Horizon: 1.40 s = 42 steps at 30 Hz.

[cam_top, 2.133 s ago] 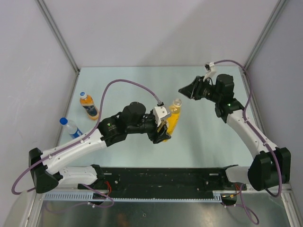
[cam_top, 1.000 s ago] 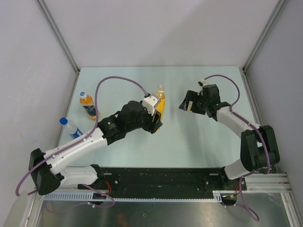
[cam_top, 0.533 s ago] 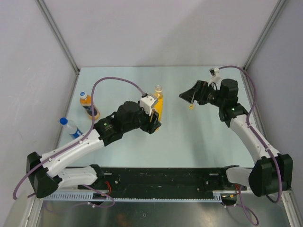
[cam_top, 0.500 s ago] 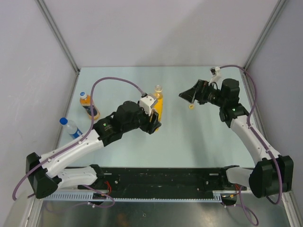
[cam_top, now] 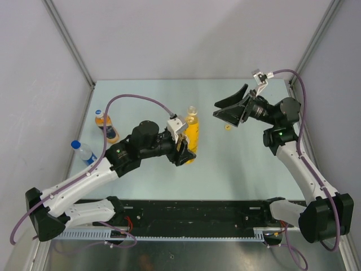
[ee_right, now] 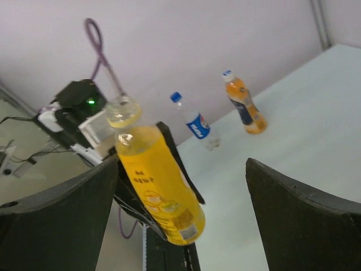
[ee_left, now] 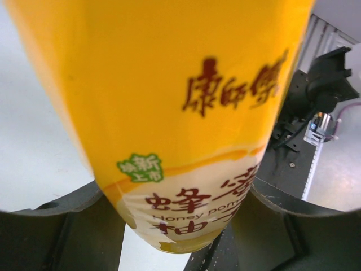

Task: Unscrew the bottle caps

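Left gripper [cam_top: 185, 151] is partly closed, clamped on the lower body of the tall yellow bottle [cam_top: 192, 132], which is held upright in the air with its mouth open. Right gripper [cam_top: 224, 110] is spread wide and holds nothing. The yellow cap [cam_top: 227, 127] lies on the table [cam_top: 225, 164] far below its fingertips. The short orange bottle [cam_top: 105, 125] and the water bottle [cam_top: 84, 152] stand capped, well to the left gripper's left.
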{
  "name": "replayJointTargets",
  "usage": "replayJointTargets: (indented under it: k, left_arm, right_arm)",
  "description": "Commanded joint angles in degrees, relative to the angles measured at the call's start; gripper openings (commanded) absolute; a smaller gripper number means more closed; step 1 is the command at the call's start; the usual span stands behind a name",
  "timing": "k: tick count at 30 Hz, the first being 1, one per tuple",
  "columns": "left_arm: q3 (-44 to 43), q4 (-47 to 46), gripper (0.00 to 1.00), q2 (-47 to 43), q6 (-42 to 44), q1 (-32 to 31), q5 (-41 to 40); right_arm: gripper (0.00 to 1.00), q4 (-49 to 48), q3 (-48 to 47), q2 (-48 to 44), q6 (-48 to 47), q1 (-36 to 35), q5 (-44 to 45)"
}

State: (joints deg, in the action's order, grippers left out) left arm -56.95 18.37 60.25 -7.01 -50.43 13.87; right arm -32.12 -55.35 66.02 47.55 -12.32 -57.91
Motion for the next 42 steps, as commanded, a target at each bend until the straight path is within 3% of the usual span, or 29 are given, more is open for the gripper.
replayJointTargets:
  k: [1, 5, 11, 17, 23, 29, 31, 33, 38, 42]
  left_arm:
    - [-1.4, -3.0, 0.0, -0.2, 1.4, 0.3, 6.7]
    - [-1.9, -3.4, 0.0, 0.5, 1.5, 0.3, 8.9]
    - [-2.0, -3.8, 0.0, 1.4, 1.2, 0.3, 10.8]
    - [-2.0, -4.0, 0.0, 1.6, 1.0, 0.3, 11.8]
    - [-1.8, -4.3, 0.0, 1.7, 0.9, 0.3, 12.3]
    - [-1.4, -4.6, 0.02, 1.5, 0.8, 0.3, 11.9]
    - [-1.2, -4.6, 0.07, 1.4, 0.7, 0.3, 11.3]
    - [-1.1, -4.5, 0.18, 1.2, 0.5, 0.3, 10.8]
    - [-0.5, -4.5, 0.68, 0.6, 0.4, 0.3, 8.5]
    - [0.5, -4.5, 0.87, -0.5, 0.3, 0.3, 4.4]
  right_arm:
    - [0.99, -15.2, -2.2, 0.3, 8.7, -2.4, -2.4]
    - [0.99, -15.4, -4.1, 1.7, 8.3, -6.2, -2.0]
    - [0.99, -1.5, -7.9, 1.4, -4.0, -11.5, 1.8]
    - [0.88, -0.1, -8.8, 2.8, -5.6, -13.7, 2.3]
    - [0.61, 3.5, -9.4, 3.4, -8.8, -16.1, 3.3]
    - [0.12, 5.9, -9.5, 3.2, -10.8, -16.4, 4.0]
    - [0.03, 6.5, -9.6, 2.9, -11.3, -16.4, 4.4]
    - [0.01, 7.0, -9.6, 2.7, -11.8, -16.4, 4.7]
    - [0.0, 9.1, -9.7, 2.3, -13.8, -16.4, 6.1]
    - [0.0, 11.7, -9.7, 2.0, -15.9, -16.3, 7.3]
